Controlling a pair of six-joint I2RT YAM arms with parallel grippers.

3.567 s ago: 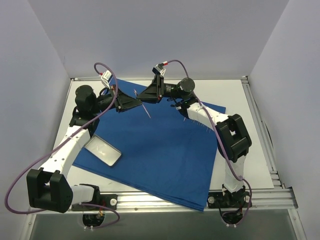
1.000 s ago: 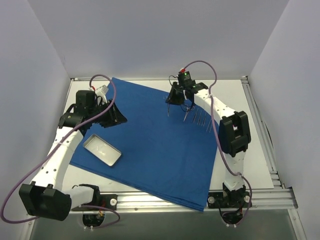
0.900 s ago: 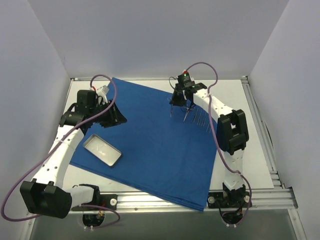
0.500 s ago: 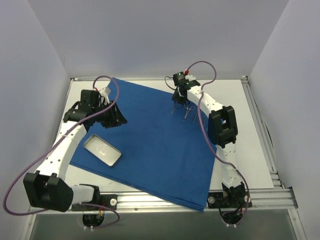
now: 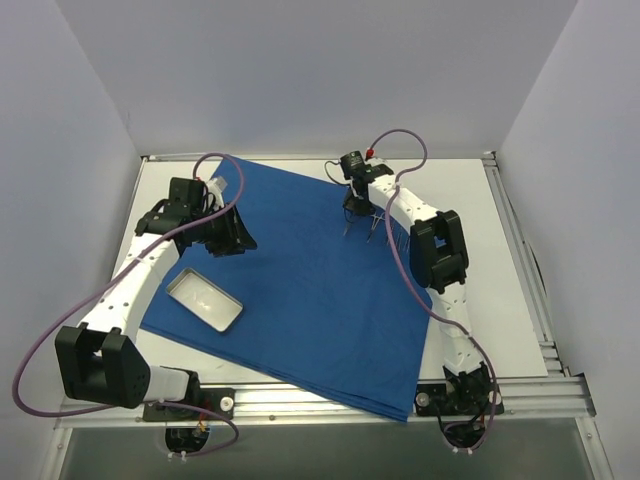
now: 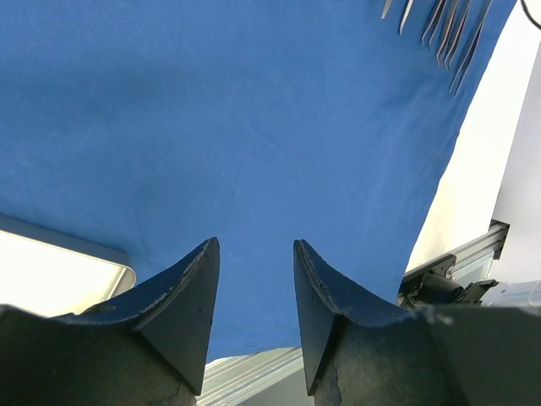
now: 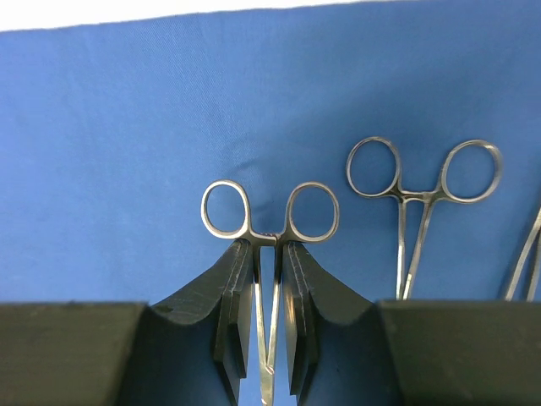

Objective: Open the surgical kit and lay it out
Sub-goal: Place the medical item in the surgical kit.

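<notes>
The royal-blue drape (image 5: 310, 290) lies spread open on the table. The shiny metal tray (image 5: 203, 301) sits on its left part. My right gripper (image 5: 350, 214) is at the drape's far side, shut on the shanks of a silver scissor-like instrument (image 7: 270, 216), whose rings stick out past the fingertips (image 7: 237, 262) just above the cloth (image 7: 127, 152). Another silver instrument (image 7: 423, 194) lies right beside it, and several more lie in a row (image 5: 392, 234). My left gripper (image 5: 238, 238) is open and empty above the drape (image 6: 254, 127), just beyond the tray (image 6: 51, 275).
White table surface (image 5: 500, 260) shows to the right of the drape and behind it. An aluminium rail (image 5: 330, 400) runs along the near edge. Grey walls close in the back and both sides. The tips of the instrument row show in the left wrist view (image 6: 444, 30).
My right gripper has carried the instrument towards the far edge and brought it down next to the row of instruments. My left arm has drawn back over the tray's far side, empty.
</notes>
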